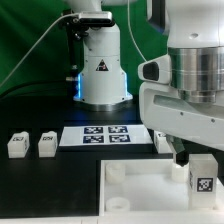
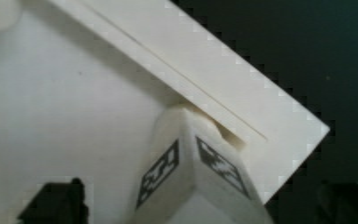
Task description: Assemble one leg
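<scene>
A white leg (image 1: 203, 183) with a black-and-white tag stands upright at a corner of the large white square tray-like part (image 1: 130, 185). My gripper (image 1: 197, 163) hangs right over this leg. In the wrist view the leg (image 2: 194, 165) sits between my two dark fingertips (image 2: 55, 200), with a gap on each side, so my gripper (image 2: 197, 208) is open around it. The tray part (image 2: 69, 110) fills most of that view. Two more legs (image 1: 17, 144) (image 1: 47, 143) lie on the black table at the exterior view's left.
The marker board (image 1: 108, 135) lies flat behind the tray part. A further small white block (image 1: 163, 140) shows beside it, partly hidden by my arm. The robot base (image 1: 103, 70) stands at the back centre.
</scene>
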Robot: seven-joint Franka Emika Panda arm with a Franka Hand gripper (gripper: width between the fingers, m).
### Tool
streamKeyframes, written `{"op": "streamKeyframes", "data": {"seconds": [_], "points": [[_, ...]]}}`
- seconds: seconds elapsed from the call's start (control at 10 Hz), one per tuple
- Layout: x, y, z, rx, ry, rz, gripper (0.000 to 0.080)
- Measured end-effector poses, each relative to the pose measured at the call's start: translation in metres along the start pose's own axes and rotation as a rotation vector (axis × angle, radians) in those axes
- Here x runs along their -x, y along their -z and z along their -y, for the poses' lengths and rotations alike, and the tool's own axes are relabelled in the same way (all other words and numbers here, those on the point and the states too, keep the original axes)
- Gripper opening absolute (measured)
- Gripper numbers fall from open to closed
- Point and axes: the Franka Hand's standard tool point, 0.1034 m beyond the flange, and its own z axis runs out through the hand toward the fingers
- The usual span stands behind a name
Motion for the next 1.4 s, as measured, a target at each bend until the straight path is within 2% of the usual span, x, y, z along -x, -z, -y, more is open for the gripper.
{"op": "streamKeyframes", "data": {"seconds": [0.2,0.3,0.5,0.6,0.8,0.9,1.2,1.4], "points": [[-0.002,0.001,0.003,0.01,0.293,-0.031,0.0649],[-0.004,0.003,0.007,0.006,0.472,-0.051,0.0649],[-0.005,0.003,0.008,0.009,0.653,-0.068,0.0649],[-0.006,0.003,0.007,0.009,0.649,-0.068,0.0649],[-0.006,0.003,0.007,0.009,0.648,-0.067,0.0386],[-0.008,0.002,0.005,0.013,0.645,-0.067,0.0295],[-0.009,0.002,0.004,0.011,0.605,-0.067,0.0295],[-0.011,0.001,0.001,-0.004,0.201,-0.054,0.0295]]}}
